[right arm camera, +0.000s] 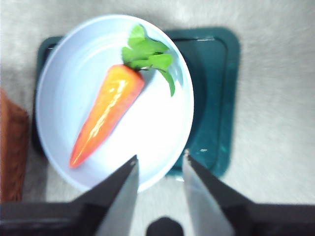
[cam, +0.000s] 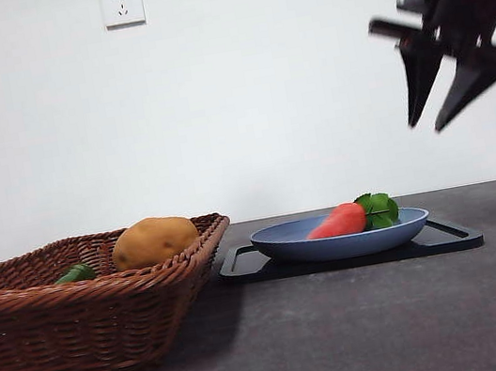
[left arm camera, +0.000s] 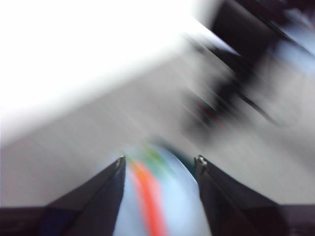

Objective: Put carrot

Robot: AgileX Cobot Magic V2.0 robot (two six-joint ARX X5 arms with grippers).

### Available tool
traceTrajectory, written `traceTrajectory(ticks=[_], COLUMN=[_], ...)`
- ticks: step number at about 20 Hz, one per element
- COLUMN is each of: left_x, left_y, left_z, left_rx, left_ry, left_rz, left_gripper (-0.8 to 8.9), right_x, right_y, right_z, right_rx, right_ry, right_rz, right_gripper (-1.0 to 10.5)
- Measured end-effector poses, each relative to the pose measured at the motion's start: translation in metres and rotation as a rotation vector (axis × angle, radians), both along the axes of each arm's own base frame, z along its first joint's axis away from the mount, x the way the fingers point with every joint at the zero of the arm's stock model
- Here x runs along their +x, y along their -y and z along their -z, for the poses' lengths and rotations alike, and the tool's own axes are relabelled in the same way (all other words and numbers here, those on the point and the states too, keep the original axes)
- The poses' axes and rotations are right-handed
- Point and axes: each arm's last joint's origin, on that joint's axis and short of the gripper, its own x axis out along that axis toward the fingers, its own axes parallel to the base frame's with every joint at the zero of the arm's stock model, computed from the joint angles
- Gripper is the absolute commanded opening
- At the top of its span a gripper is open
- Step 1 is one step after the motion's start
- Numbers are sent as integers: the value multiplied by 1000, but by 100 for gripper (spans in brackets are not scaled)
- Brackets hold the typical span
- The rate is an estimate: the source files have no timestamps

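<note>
carrot (right arm camera: 106, 114) lay loose in blue plate (cam: 339, 243) on dark tray (cam: 447, 238), leaves toward plate's rim | right gripper (right arm camera: 160, 162) hovered above plate rim, jaws parted, empty | left gripper (left arm camera: 160, 164) blurred, jaws apart, nothing held | judged light, rigid, glossy-slick; grip across thick shoulder below leaves, not taper

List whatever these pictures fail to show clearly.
- Left wrist view: motion blur smears everything; the carrot is only an orange streak between the left gripper jaws.
- Front view: the basket wall hides most of the green vegetable and the potato's underside.
- Front view: the plate rim hides the carrot's lower side.
- Right wrist view: the basket is cut off by the edge.
</note>
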Motion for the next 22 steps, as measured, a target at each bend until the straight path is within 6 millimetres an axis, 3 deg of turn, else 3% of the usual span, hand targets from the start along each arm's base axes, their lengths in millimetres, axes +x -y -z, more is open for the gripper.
traceTrajectory(ticks=[2, 6, 10, 14, 17, 22], left_x=[7, 22, 32, 0, -29, -75], left_y=[-4, -23, -61, -111, -132, -153], left_z=[-14, -9, 4, -18, -28, 14], left_rx=[-86, -23, 121, 111, 96, 85], left_ry=[113, 86, -69, -103, -54, -29], left_rz=[-77, -156, -275, -285, -304, -301], left_gripper=[-7, 6, 6, 6, 6, 6], right_x=[-17, -58, -104, -147, -177, -218], right_y=[-7, -22, -31, -32, -29, -16], right_z=[-20, -58, -70, -64, -55, -27], right_rx=[-33, -72, -164, -188, -158, -127], right_ry=[37, 145, 249, 412, 593, 807], right_rz=[-34, -124, -136, -136, -97, -12], right_gripper=[3, 5, 5, 5, 5, 5])
